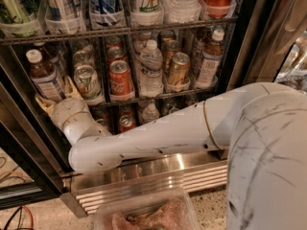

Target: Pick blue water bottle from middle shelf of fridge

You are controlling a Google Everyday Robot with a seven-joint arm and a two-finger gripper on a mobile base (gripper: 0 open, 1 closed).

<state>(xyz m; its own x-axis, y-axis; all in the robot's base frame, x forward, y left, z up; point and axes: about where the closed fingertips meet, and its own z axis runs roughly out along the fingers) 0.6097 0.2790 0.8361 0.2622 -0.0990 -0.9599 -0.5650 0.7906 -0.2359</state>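
A clear plastic tub [144, 210] holding something pinkish-brown is sitting nearest, at the bottom edge. To its right the robot's broad white body [268, 166] is filling the near corner. From there the white arm [158, 131] is reaching left across the fridge [242, 42], passing in front of its ribbed steel base [144, 181]. It is bending at a rounded elbow low on the left and turning up and away toward the racks.

The gripper [56, 94] is sitting at the left end of the middle shelf [144, 97], pushed in among the drinks. Its cream fingers [42, 103] are standing apart, one low on the left and the other up beside the green-white can [86, 82]. The lower part of the blue water bottle [44, 75] is lying between them. Whether they are pressing on it cannot be told.

That bottle is standing upright in the leftmost lane of the shelf, brown liquid under a white cap. To its right the green-white can, a red can [120, 78], a clear ribbed water bottle [151, 68] and a gold can [178, 68] are lining the front row. A second brown bottle [209, 59] is standing at the right end. More cans are queuing behind them. Below the shelf, just past the arm, a red can top [126, 122] and a small water bottle [150, 112] are showing. Above it, the upper rack [120, 31] is carrying tall cans and bottles.
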